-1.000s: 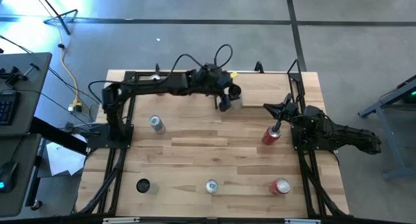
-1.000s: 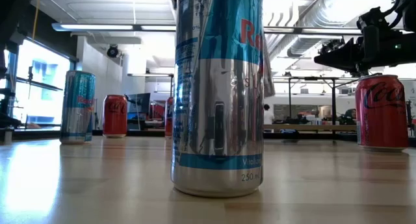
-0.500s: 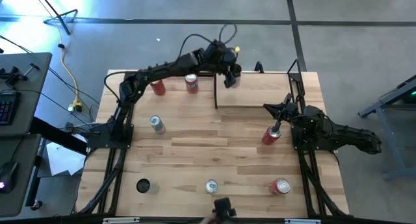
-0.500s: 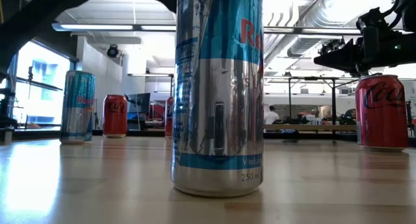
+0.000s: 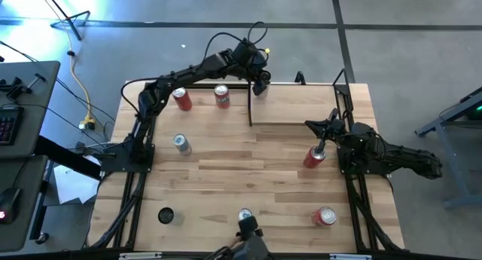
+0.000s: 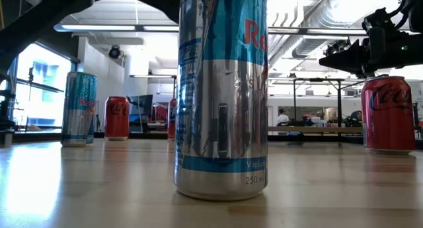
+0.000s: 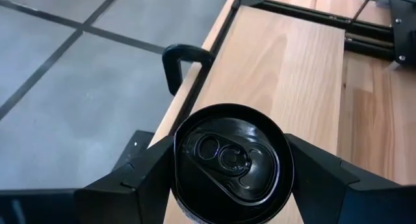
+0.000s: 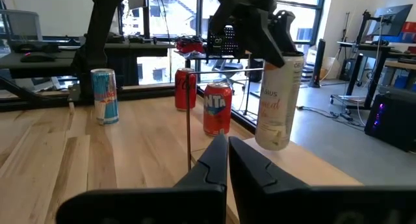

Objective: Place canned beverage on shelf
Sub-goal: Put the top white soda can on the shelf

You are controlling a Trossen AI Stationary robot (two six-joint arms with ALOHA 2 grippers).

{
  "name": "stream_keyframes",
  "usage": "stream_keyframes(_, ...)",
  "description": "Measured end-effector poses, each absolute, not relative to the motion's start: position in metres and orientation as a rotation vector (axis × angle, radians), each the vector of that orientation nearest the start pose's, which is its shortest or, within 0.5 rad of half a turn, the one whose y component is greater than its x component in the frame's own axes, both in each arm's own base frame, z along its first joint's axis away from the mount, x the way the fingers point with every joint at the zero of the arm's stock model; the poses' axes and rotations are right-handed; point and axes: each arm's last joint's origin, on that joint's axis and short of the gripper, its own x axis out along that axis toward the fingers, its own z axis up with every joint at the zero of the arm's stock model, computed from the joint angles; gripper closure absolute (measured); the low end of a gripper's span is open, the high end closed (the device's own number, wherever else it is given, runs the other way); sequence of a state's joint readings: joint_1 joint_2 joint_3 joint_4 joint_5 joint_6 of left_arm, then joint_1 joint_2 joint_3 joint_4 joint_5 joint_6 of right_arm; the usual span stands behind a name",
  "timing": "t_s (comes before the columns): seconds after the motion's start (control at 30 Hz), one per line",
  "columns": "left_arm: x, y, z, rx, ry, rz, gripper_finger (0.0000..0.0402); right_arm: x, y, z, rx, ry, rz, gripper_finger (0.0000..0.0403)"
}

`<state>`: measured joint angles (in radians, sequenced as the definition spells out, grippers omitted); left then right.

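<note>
Over the far edge of the tabletop (image 5: 248, 177), the left gripper (image 5: 260, 85) clamps a slim cream-white can (image 8: 279, 97), its fingers (image 7: 318, 172) pressed against opposite sides of the rounded body. Seen from the left wrist, the can's lid is a dark, glossy disc with a pull tab, ringed by a smooth raised rim. The can hangs upright above the back corner of the shelf (image 5: 301, 105), a small rectangular board of pale, fine-grained wood bordered by thin black metal posts; whether its base touches the board I cannot tell. The planked tabletop is light wood with visible seams. Two red cans (image 5: 181, 99) (image 5: 221, 96) stand upright just beyond the shelf's left post, near the back edge. A slender silver-and-blue can (image 5: 181, 145) stands farther forward on the left, and another of the same kind (image 6: 221, 96) rises close to the low camera, its brushed metal sides mirror-bright. A dark-topped can (image 5: 166, 215) stands at the front left. The right gripper (image 5: 322, 143) has its fingers shut together, tips pointing sideways, higher than the top of a red can (image 5: 312, 158) at the right side of the tabletop. Another red can (image 5: 324, 216) stands near the front right.
</note>
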<state>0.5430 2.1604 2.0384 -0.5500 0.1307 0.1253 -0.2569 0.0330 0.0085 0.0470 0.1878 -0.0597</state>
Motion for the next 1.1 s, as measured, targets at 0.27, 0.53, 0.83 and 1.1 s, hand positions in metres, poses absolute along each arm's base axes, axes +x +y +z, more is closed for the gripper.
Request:
stream_keyframes(0.27,0.428,0.253,0.282,-0.116,0.673,0.355,0.0166,0.094,-0.03,0.168,-0.059,-0.01,-0.445,0.0403)
stream_keyframes(0.53,0.43,0.254,0.284,-0.115,0.649,0.361,0.0129,0.094,-0.03,0.168,-0.059,-0.009,-0.445,0.0403)
stream_keyframes(0.83,0.435,0.25,0.288,-0.072,0.613,0.347,0.0116,0.094,-0.03,0.168,-0.059,-0.009,-0.445,0.0403)
stream_keyframes(1.1,0.435,0.251,0.293,-0.044,0.583,0.373,0.0117,0.094,-0.03,0.168,-0.059,-0.009,-0.445,0.0403)
